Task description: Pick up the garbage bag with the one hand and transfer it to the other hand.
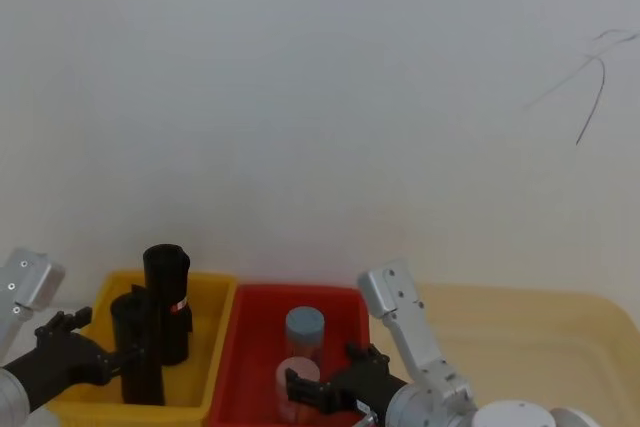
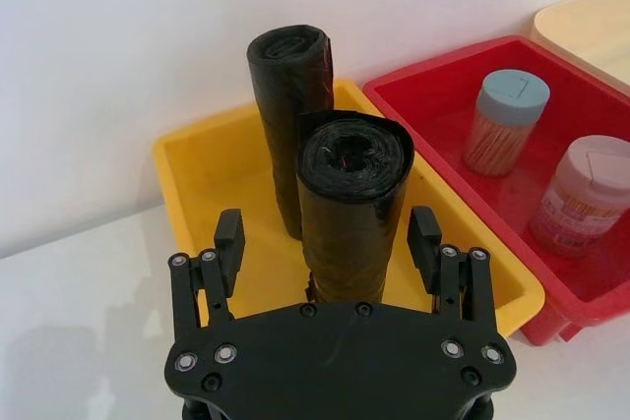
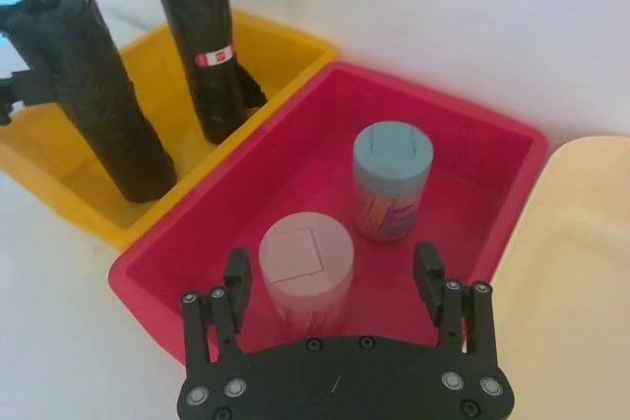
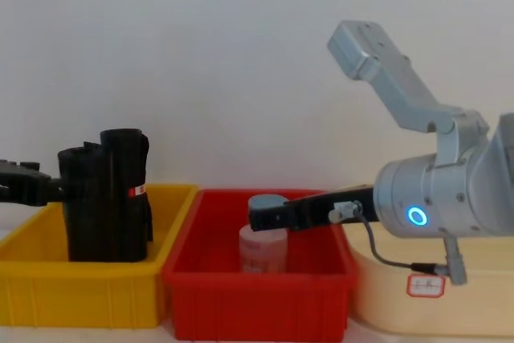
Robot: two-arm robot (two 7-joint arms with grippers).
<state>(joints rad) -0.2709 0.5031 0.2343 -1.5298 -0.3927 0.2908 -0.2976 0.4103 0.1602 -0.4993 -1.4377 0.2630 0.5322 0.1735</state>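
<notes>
Black plastic: the garbage bag stands upright inside the yellow bin, apart from the labelled roll. The left gripper straddles it, fingers spread and clear of it. An off-centre closure could topple the bag. The right gripper, fingers spread, hovers over the red bin.

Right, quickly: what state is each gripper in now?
Left gripper: open, either side of the garbage bag.
Right gripper: open, empty, over the red bin.

white table carries a yellow bin, red bin and cream tray.
</notes>
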